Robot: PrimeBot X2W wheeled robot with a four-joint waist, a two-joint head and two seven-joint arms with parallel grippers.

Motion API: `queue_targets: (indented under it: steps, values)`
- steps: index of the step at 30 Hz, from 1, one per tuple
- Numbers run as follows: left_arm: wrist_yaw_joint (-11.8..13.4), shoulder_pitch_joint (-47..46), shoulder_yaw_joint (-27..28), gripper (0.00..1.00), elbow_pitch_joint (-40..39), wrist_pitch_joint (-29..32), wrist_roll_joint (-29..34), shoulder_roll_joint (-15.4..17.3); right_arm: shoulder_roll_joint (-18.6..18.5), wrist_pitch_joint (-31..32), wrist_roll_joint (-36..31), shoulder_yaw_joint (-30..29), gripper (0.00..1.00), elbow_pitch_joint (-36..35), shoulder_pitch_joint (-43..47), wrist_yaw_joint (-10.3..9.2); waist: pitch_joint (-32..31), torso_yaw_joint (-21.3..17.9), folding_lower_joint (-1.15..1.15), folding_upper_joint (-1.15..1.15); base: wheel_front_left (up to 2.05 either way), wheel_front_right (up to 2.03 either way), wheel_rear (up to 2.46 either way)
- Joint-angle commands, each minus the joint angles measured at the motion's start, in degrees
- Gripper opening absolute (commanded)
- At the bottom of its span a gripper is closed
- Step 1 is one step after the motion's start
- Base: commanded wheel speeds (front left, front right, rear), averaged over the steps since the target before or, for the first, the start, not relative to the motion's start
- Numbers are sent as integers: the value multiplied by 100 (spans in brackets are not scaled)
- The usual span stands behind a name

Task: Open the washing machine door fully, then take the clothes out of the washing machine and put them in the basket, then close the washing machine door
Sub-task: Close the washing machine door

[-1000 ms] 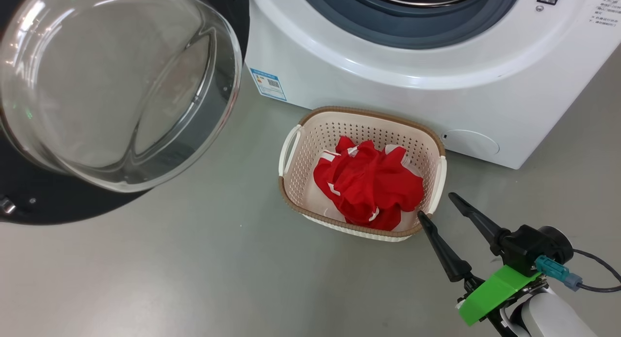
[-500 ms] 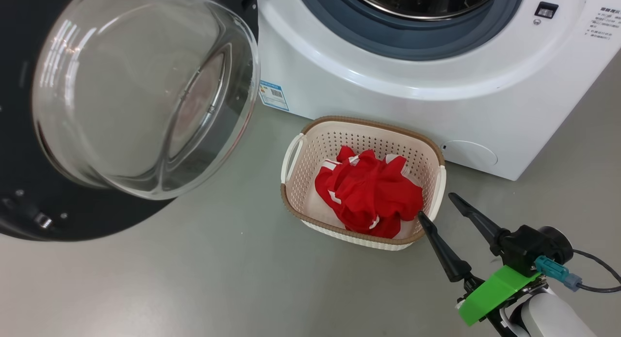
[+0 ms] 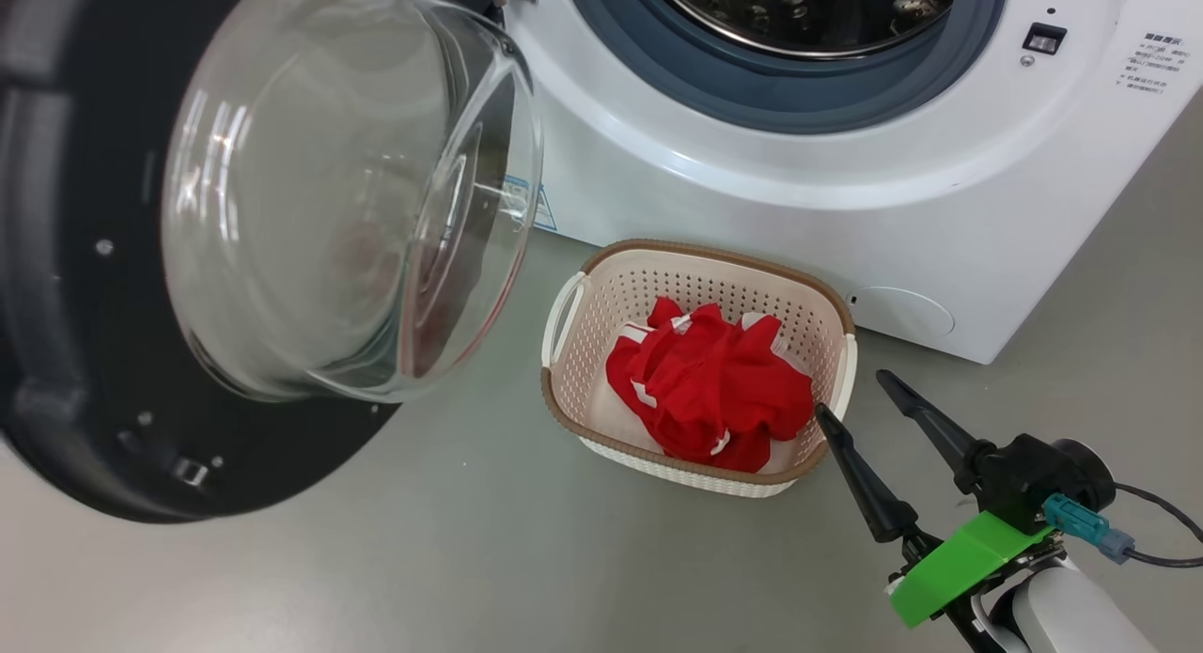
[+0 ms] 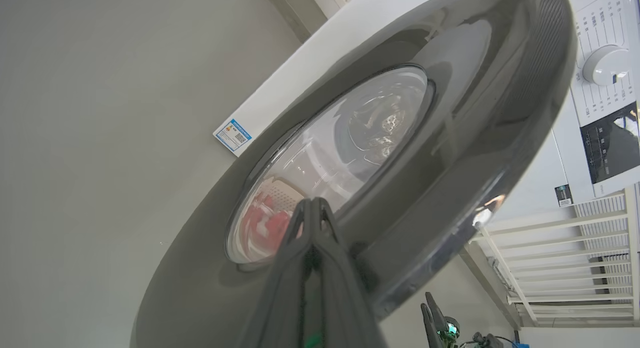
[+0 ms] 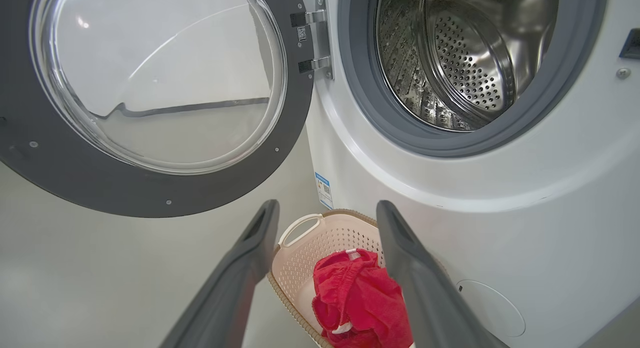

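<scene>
Before the door (image 4: 475, 137), holding the left gripper (image 4: 311, 208) pinched together on nothing and hovering the right gripper (image 3: 851, 393), spread and empty, beside the basket (image 3: 714, 255) of clothes (image 3: 714, 390).

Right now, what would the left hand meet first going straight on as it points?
The washing machine door, near its glass window's rim; the left hand may already touch it, depth is unclear.

Drum mouth (image 5: 465, 62) open — door (image 5: 155, 87) at L.
</scene>
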Motion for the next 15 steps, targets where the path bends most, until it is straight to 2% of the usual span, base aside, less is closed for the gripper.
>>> queue_targets:
  steps: [1,15]
  values:
    - [-19,5,150,0,-251,97,-80,306,32,-27,13,90,100,-152,100,9,-12,-4,0,0,0,0,0]
    - [-19,330,-228,0,-1897,620,-444,34,127,-27,-12,-39,100,-203,137,9,-40,-224,0,0,0,0,0]
